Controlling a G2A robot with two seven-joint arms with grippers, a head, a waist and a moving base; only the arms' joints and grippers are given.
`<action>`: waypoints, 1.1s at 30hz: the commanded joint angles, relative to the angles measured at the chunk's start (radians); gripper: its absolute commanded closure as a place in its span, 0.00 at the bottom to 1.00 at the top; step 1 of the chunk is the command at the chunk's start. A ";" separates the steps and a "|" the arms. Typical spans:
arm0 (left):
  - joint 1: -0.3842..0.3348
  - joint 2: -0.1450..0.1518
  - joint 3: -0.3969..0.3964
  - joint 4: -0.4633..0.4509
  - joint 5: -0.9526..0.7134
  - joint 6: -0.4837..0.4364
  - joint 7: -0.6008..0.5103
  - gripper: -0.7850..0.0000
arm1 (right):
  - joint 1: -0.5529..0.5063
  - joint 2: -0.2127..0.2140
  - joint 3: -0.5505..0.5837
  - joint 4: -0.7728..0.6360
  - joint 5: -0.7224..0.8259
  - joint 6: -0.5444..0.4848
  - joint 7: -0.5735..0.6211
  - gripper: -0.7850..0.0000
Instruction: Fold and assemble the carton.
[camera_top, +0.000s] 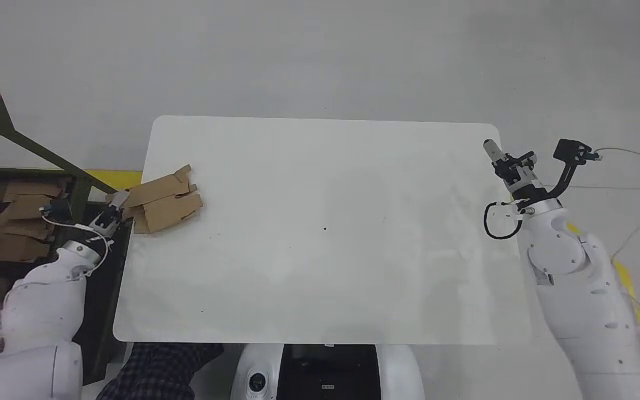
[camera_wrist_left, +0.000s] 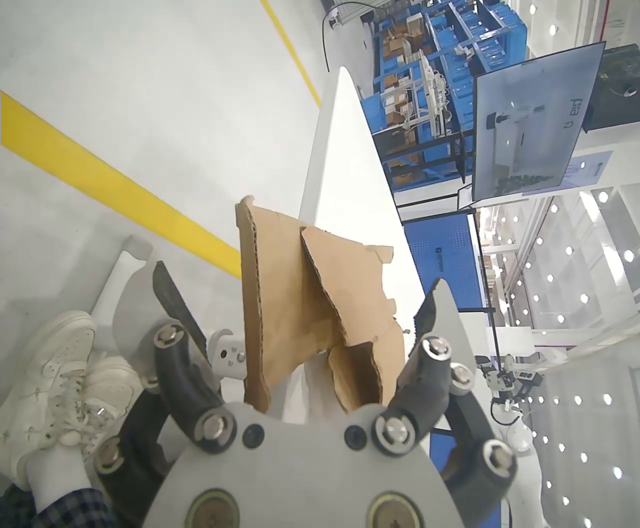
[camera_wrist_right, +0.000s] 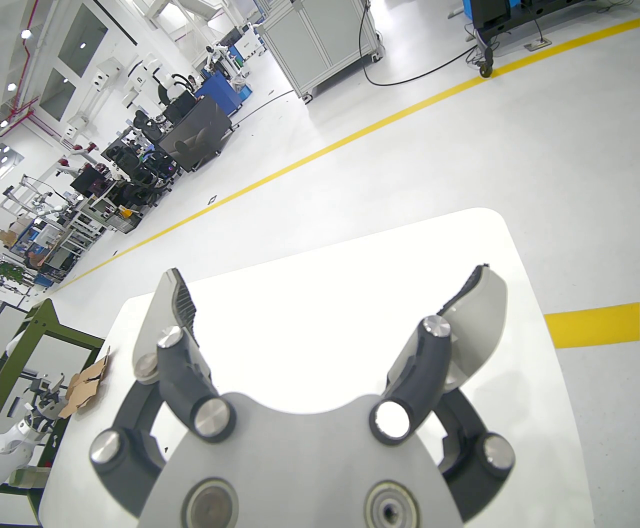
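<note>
top view puts the flattened brown carton (camera_top: 165, 200) on the white table (camera_top: 320, 280) at its 9 o'clock edge, with one end reaching into the left gripper (camera_top: 118, 204). left wrist view shows that gripper released, fingers spread wide on either side of the cardboard. the right gripper (camera_top: 499, 159) hangs at the 2 o'clock corner, spread apart and grasping nothing.
</note>
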 joint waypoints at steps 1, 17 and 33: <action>-0.005 -0.001 0.001 0.006 -0.003 -0.001 0.008 0.83 | 0.000 0.000 0.000 0.000 0.000 0.000 0.000 0.00; -0.020 0.003 -0.001 0.030 -0.013 0.007 0.060 1.00 | 0.000 0.000 0.000 0.000 0.000 0.000 0.000 0.00; -0.013 0.018 -0.081 -0.066 -0.273 -0.058 -0.154 1.00 | 0.000 0.000 0.000 0.000 0.000 0.000 0.000 0.00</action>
